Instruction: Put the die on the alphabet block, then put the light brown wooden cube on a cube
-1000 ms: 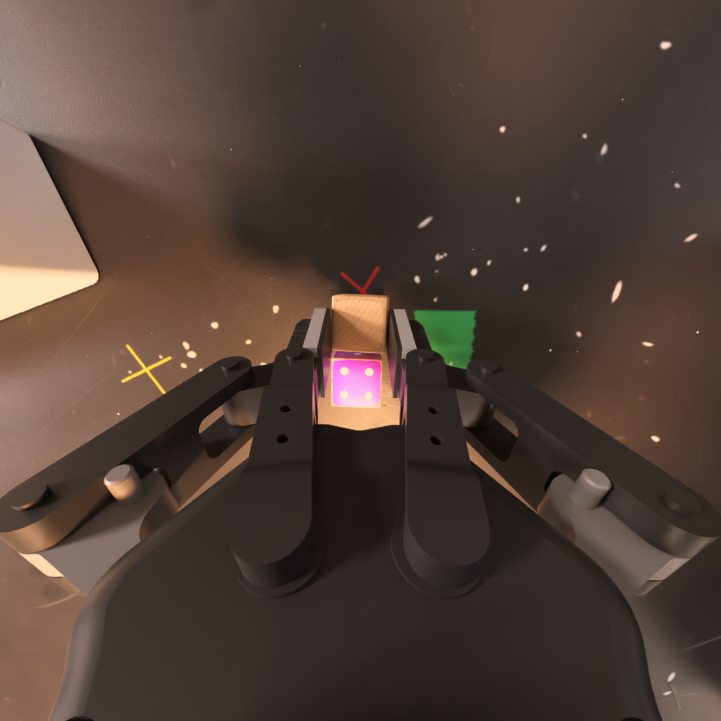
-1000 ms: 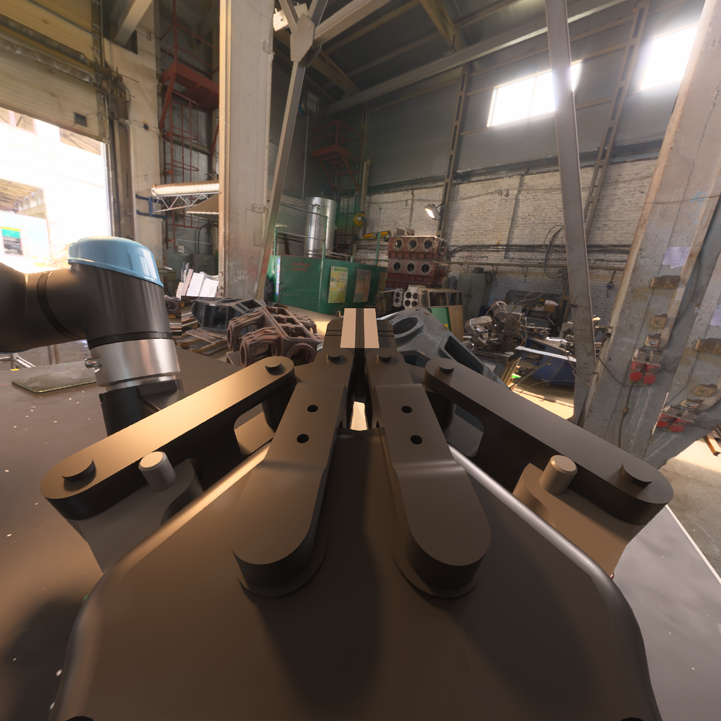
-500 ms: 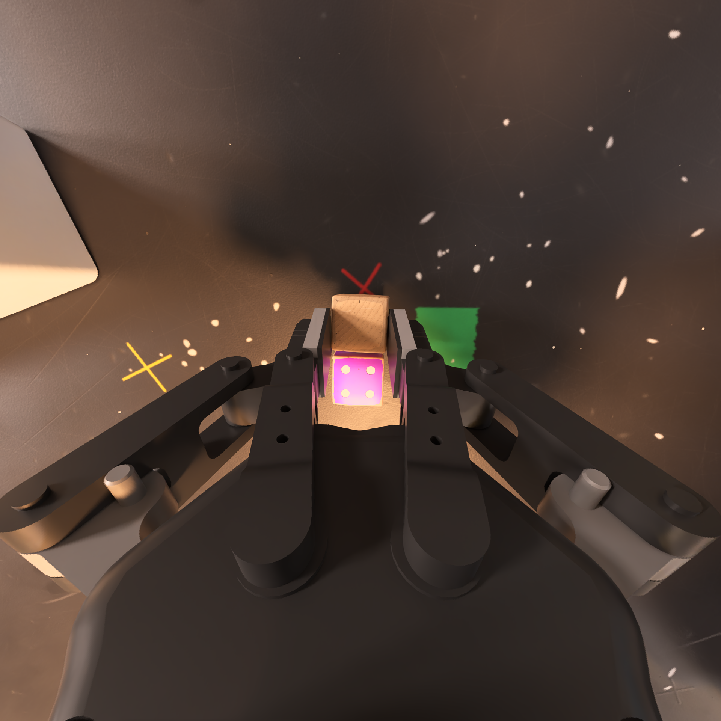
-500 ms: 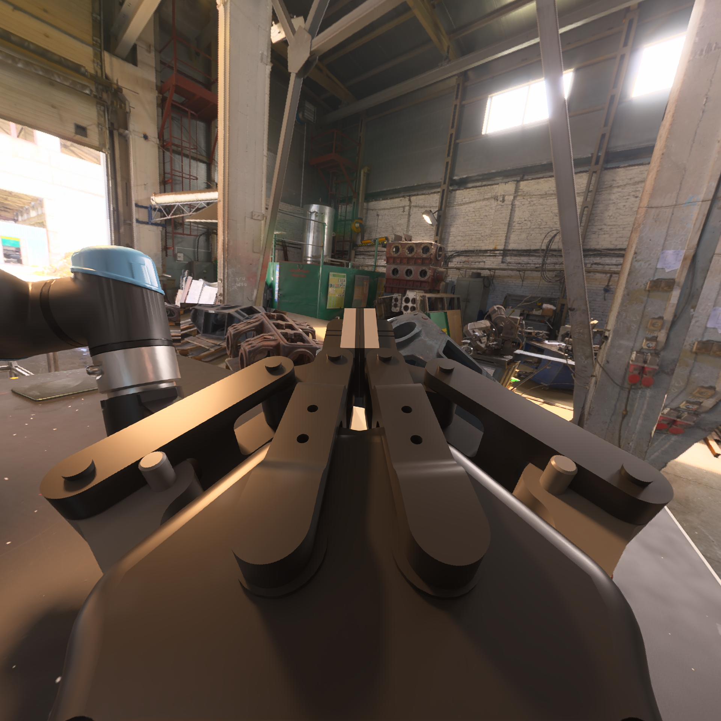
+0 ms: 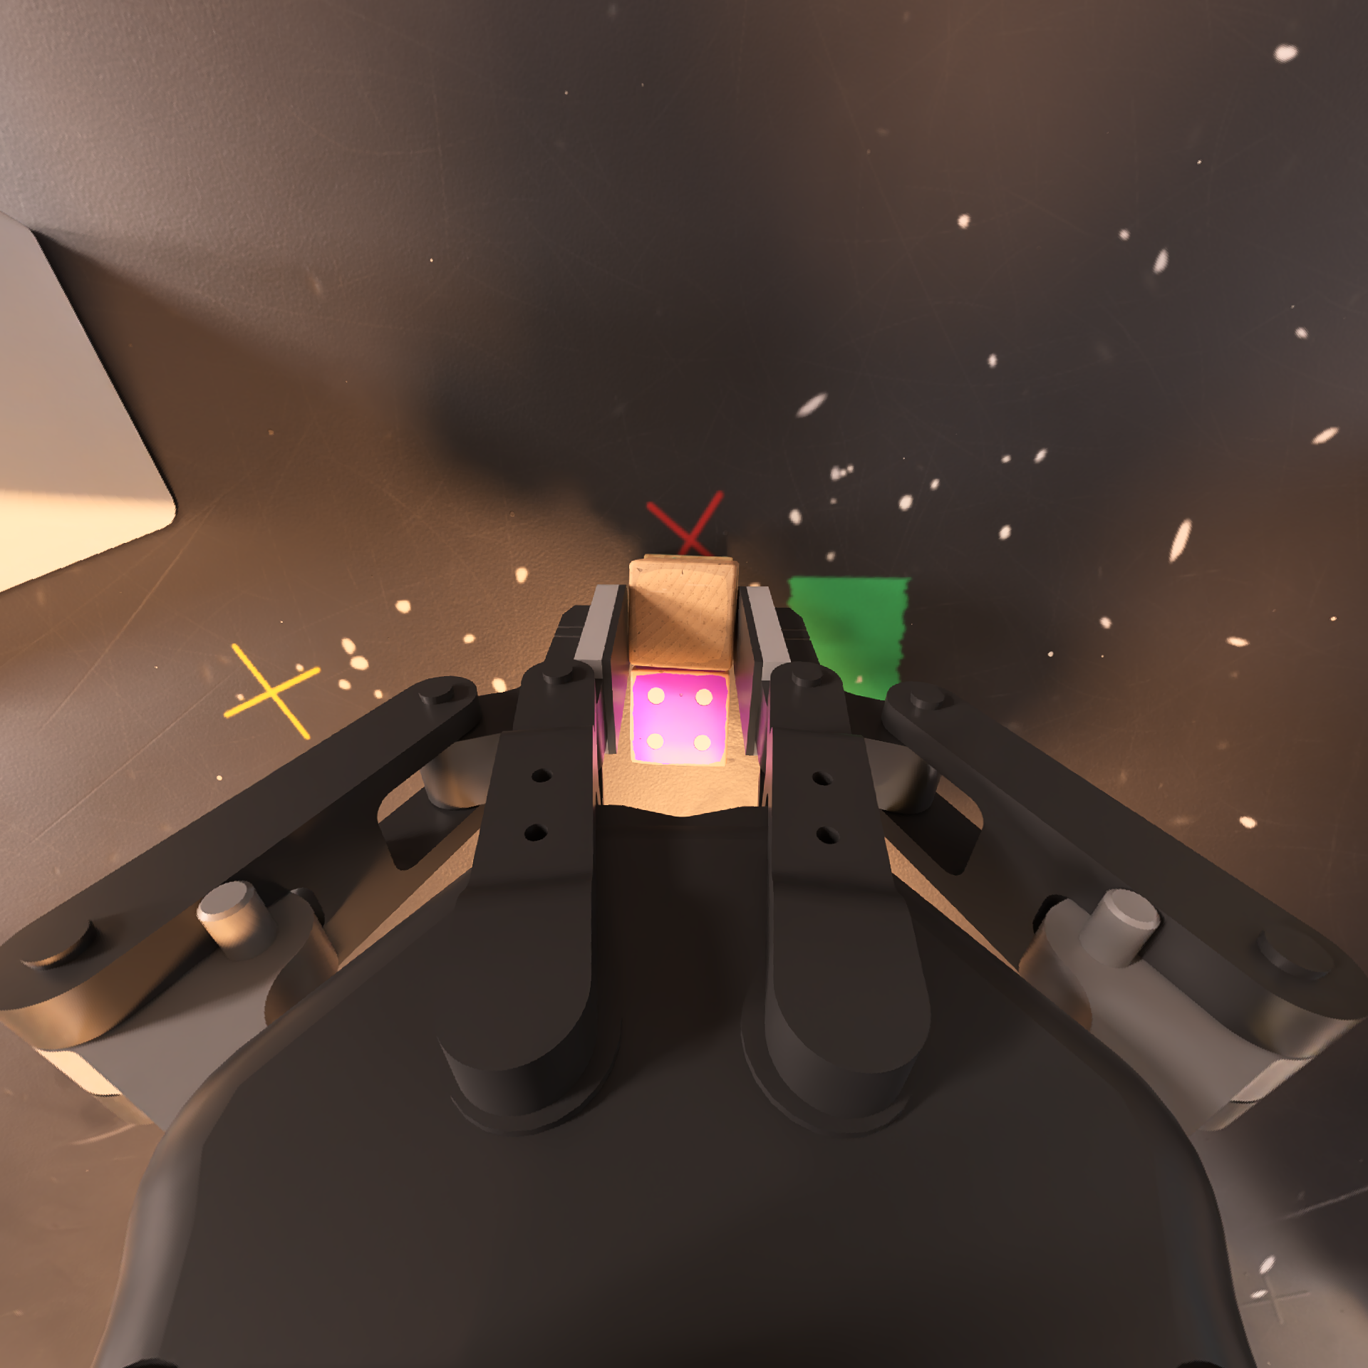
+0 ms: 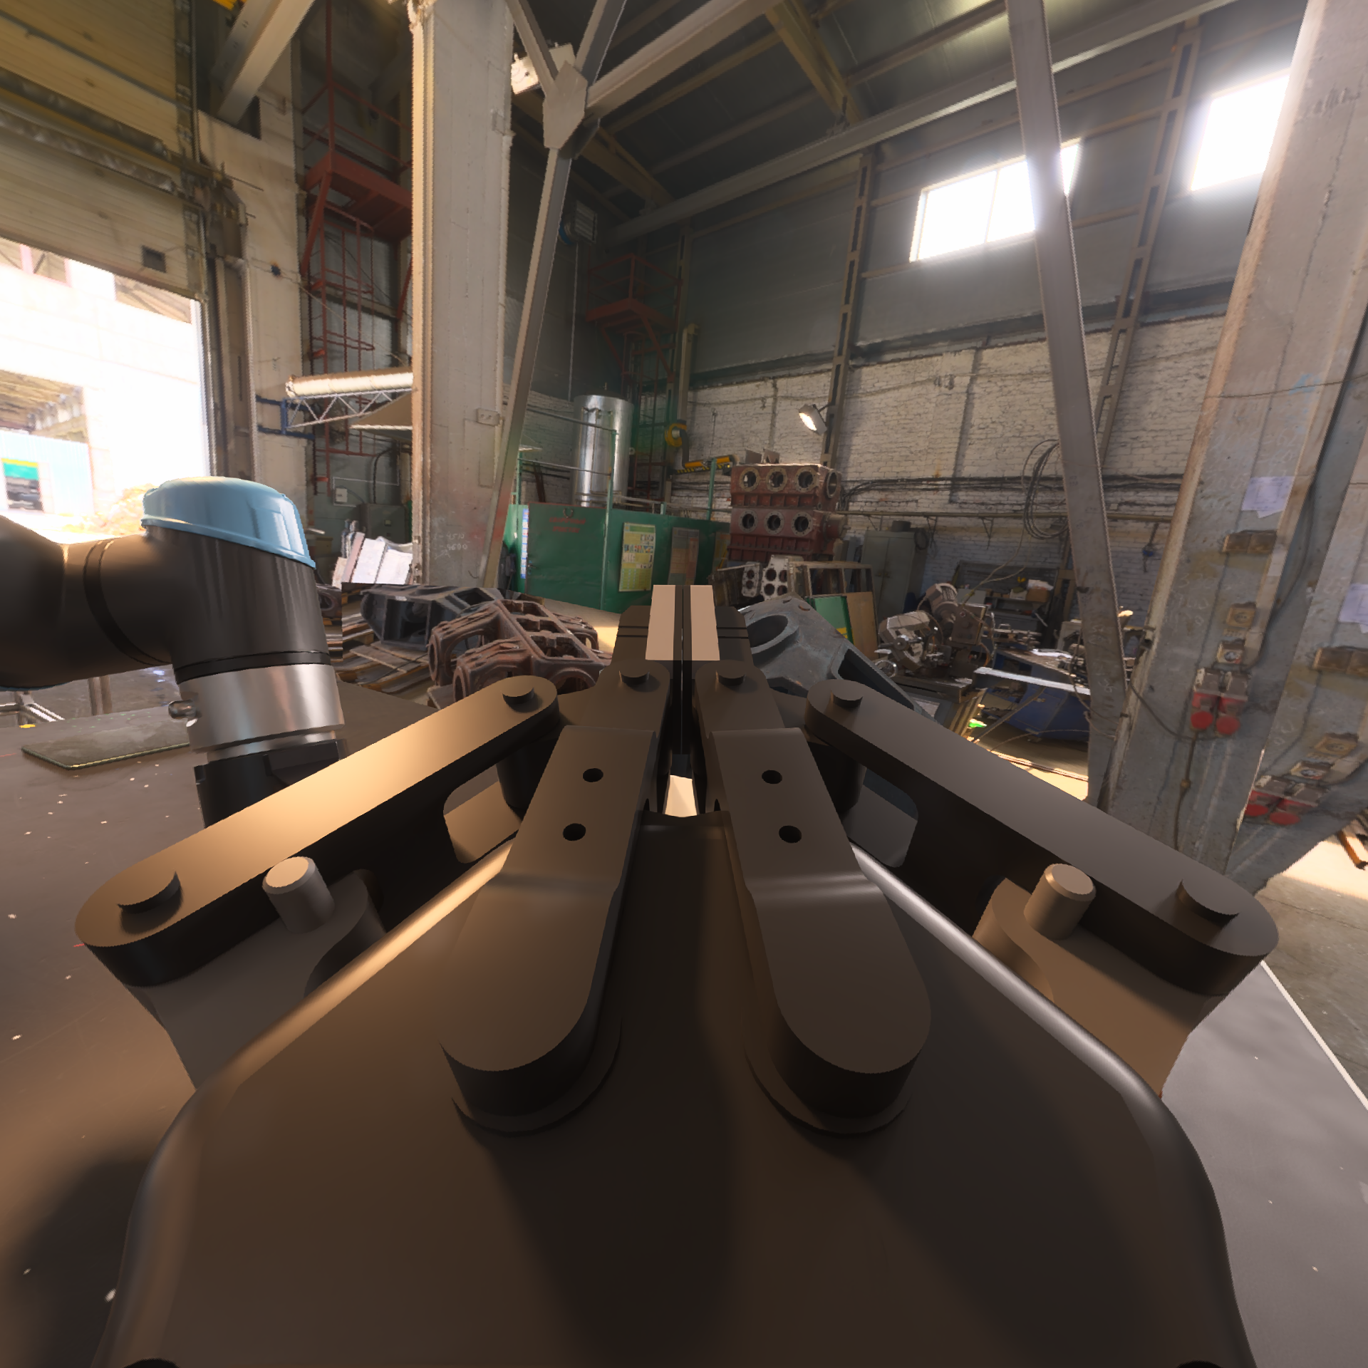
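Fingers of the left gripper (image 5: 681,651) apparently clamp the light brown wooden cube (image 5: 682,620), with the glowing pink four-pip die (image 5: 678,716) nearer; right gripper (image 6: 682,623) fingers are pressed together.

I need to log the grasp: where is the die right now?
In the left wrist view the die sits centre frame between the left tool's fingers, nearer the camera than the wooden cube.

Wooden cube (image 5: 682,622): between the left gripper (image 5: 681,629) fingers, above the desk (image 5: 518,296). Die (image 5: 678,716): nearer the camera, against the cube. Cross marks (image 5: 687,524) behind; tape patch (image 5: 851,629) right; plate (image 5: 66,459) far left.
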`<state>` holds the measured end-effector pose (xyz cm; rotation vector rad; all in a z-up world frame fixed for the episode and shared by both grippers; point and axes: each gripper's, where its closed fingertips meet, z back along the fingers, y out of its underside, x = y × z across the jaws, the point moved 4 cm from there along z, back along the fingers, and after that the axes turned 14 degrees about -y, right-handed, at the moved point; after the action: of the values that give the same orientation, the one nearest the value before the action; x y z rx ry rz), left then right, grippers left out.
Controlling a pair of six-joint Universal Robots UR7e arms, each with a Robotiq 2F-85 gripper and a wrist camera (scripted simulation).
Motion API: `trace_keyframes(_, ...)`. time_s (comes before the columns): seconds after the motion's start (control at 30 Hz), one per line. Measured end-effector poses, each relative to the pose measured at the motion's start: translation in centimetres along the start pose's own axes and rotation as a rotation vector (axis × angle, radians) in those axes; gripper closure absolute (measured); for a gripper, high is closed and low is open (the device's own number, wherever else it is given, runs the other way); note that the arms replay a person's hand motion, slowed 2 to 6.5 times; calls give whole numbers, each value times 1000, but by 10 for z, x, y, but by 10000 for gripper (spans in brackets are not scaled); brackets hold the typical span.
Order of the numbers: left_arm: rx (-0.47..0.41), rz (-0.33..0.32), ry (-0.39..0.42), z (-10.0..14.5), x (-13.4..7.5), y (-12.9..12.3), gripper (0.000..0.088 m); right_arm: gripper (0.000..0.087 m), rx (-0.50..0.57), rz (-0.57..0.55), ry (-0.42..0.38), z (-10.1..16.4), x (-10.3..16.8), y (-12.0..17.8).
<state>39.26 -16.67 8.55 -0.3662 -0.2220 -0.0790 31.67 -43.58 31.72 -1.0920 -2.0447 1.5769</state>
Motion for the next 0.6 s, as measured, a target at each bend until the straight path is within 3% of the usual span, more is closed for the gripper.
trace_keyframes(0.6,4,-8,10,-1,-1,-1,618,869,-2,-4,-3,0,-1,1)
